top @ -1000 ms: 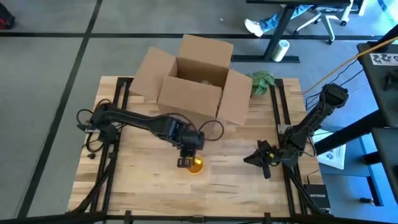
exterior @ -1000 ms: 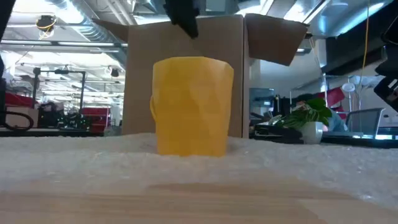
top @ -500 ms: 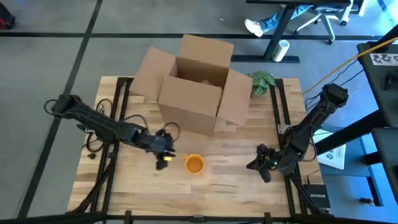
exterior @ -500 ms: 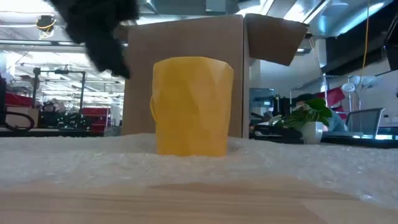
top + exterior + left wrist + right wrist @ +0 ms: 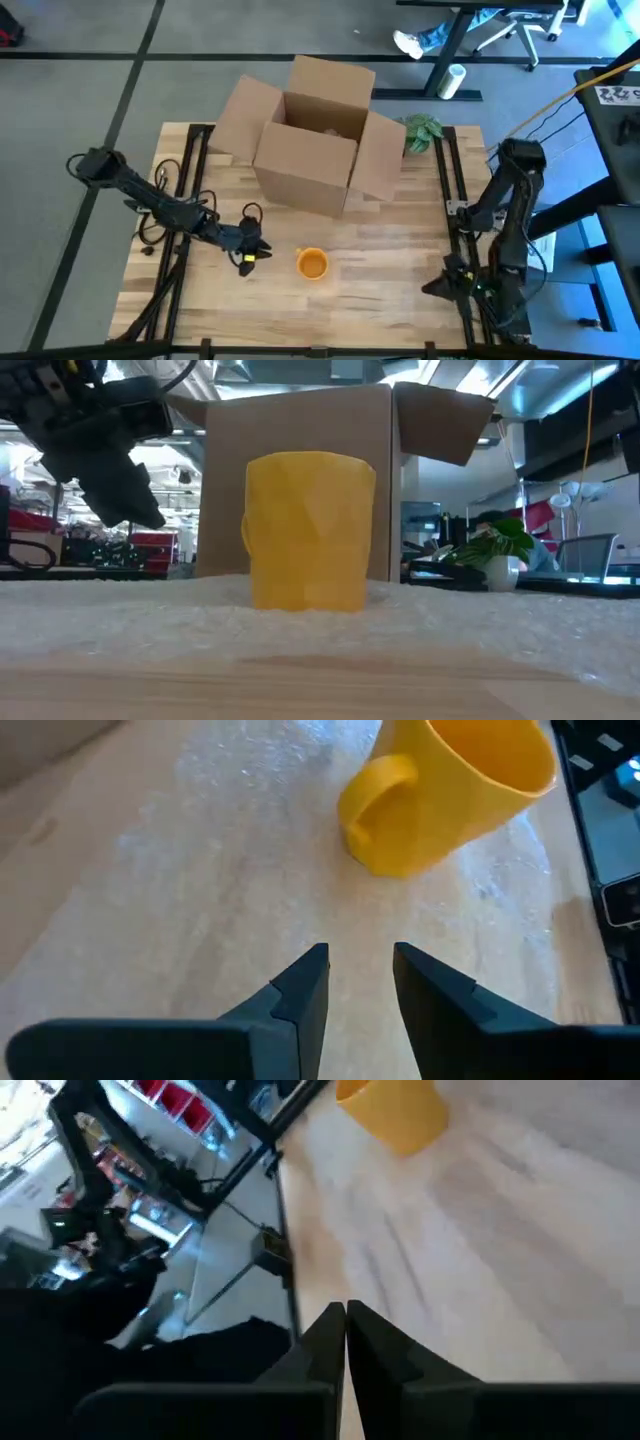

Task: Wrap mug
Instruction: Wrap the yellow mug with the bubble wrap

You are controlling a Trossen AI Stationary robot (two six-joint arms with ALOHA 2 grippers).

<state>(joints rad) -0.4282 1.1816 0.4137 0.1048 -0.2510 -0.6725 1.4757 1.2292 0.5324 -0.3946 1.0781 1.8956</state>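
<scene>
- The yellow mug (image 5: pixel 313 263) stands upright, mouth up, on bubble wrap (image 5: pixel 480 622) at the table's (image 5: pixel 380 290) front centre, handle toward the left gripper (image 5: pixel 249 256).
- That gripper sits low beside the mug, fingers narrowly parted, empty.
- The right gripper (image 5: pixel 440 287) waits at the table's right edge, fingers closed together.
- An open cardboard box (image 5: pixel 310 140) stands behind.

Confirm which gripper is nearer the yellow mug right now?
Left. The left gripper sits just beside the yellow mug, on its handle side, not touching. The right gripper is well off toward the table's right edge.

Grey floor (image 5: pixel 80 90), office chair (image 5: pixel 520 25).
</scene>
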